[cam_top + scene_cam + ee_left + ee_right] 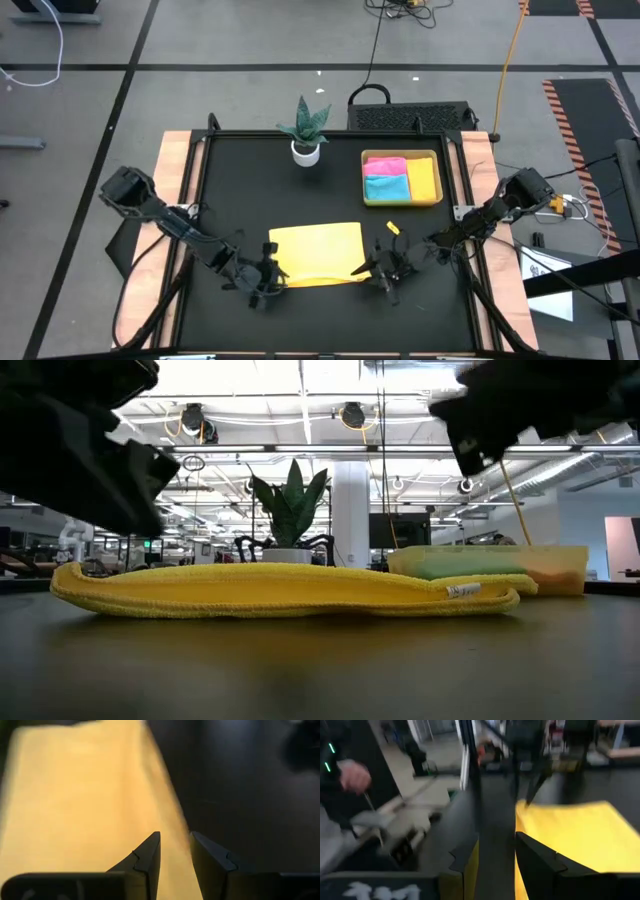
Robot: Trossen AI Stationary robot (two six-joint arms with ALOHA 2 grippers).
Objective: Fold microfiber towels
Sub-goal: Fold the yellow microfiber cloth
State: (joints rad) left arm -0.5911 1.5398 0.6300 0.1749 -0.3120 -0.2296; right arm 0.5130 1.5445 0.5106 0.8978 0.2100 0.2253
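Yellow microfiber towel (316,253) lay flat, folded double, at the front middle of the black-topped bench (240,190), small white label at one end.

Left gripper (268,277) stood at the towel's front left corner, fingers (148,856) parted by a narrow gap over the towel's edge; whether cloth was pinched between them could not be told.

Right gripper (384,270) stood at the towel's front right corner, fingers (540,860) likewise a little apart beside the towel's edge; grip on the cloth could not be told.

Pink cloth (386,164), light blue cloth (386,186) and orange cloth (423,178) rested folded in the yellow-green rectangular plastic tray (403,203) at the right rear, well apart from the yellow towel.

Small green plant in a white pot (305,130) stood at the rear middle.

Person's hand (354,775) seen beyond the bench in the right wrist view.
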